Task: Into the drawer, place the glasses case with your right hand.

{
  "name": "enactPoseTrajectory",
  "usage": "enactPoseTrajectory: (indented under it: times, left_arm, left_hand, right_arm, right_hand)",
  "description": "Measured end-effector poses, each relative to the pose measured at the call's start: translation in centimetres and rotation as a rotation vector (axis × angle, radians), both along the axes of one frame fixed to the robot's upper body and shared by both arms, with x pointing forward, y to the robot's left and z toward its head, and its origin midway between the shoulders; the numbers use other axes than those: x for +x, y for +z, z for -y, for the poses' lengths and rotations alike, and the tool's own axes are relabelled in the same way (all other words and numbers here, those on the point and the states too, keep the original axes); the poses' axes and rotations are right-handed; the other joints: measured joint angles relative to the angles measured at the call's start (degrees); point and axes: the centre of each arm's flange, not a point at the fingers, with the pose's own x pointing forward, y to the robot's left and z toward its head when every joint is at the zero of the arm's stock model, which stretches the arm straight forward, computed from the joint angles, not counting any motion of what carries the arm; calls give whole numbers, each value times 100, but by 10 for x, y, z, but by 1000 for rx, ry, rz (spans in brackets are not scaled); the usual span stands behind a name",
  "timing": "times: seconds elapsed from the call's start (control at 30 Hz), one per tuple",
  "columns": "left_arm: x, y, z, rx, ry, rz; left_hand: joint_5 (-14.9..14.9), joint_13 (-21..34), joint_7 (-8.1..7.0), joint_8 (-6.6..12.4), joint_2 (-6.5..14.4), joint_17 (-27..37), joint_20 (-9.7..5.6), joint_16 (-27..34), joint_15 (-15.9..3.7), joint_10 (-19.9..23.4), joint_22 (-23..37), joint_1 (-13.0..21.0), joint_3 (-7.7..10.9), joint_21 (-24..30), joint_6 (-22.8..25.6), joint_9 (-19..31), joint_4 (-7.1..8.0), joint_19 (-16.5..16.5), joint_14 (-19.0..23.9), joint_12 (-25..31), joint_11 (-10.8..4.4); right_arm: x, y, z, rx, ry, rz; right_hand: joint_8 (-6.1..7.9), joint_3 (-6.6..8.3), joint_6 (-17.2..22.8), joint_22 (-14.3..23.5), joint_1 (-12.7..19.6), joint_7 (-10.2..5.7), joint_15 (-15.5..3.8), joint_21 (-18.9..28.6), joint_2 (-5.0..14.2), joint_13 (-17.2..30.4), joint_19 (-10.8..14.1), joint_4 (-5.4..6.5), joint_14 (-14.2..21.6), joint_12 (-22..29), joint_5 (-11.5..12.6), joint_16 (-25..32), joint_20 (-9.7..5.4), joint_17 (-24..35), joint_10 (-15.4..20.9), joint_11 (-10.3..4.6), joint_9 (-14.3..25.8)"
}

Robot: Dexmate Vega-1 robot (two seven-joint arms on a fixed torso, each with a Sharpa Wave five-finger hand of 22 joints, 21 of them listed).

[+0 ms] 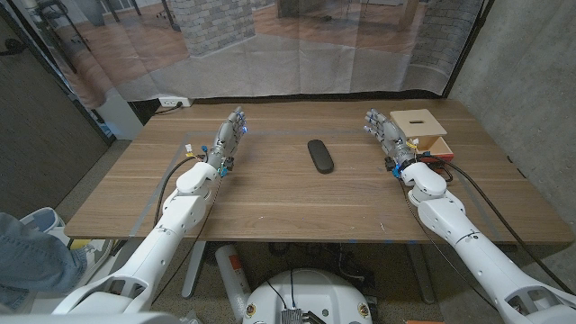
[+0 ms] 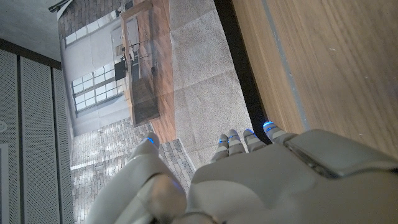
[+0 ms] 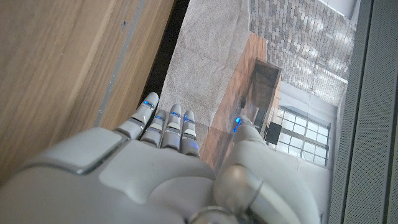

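Black oval glasses case (image 1: 320, 156) lies untouched mid-counter (image 1: 270, 202); right robot hand (image 1: 389, 137) waits empty, fingers apart, beside the small wooden drawer box (image 1: 420, 131), left robot hand (image 1: 229, 139) likewise empty; next, reach across and grasp

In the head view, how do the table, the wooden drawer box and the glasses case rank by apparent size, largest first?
1. Table, by far the largest.
2. Wooden drawer box.
3. Glasses case, the smallest, though it looks about as long as the box is wide.
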Motion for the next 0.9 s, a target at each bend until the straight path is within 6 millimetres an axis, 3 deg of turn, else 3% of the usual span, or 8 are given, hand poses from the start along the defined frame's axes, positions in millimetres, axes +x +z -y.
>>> enactPoseTrajectory:
  times: [0.4, 0.9]
  left_arm:
    - [-4, 4, 0, 12, 6, 4]
    - [-6, 6, -1, 19, 16, 10]
  left_hand:
    - [0, 0, -3, 0, -1, -1, 0, 0, 0, 0, -1, -1, 0, -21, 39, -1, 0, 0, 0, 0, 0]
    - [0, -1, -3, 0, 22, -1, 0, 0, 0, 0, -1, 22, 0, -65, 38, 29, 0, 0, 0, 0, 0]
  right_arm:
    - [-4, 6, -9, -43, 7, 32]
    - [-11, 11, -18, -113, -16, 78]
  right_hand:
    - [0, 0, 37, 0, 60, -25, 0, -44, 1, 0, 21, -48, 42, 45, 0, 0, -21, 0, 30, 30, 0]
    - [45, -40, 149, -1, 106, -74, -19, -66, -15, 28, 104, -87, 184, 48, -28, 44, -1, -1, 163, -41, 0]
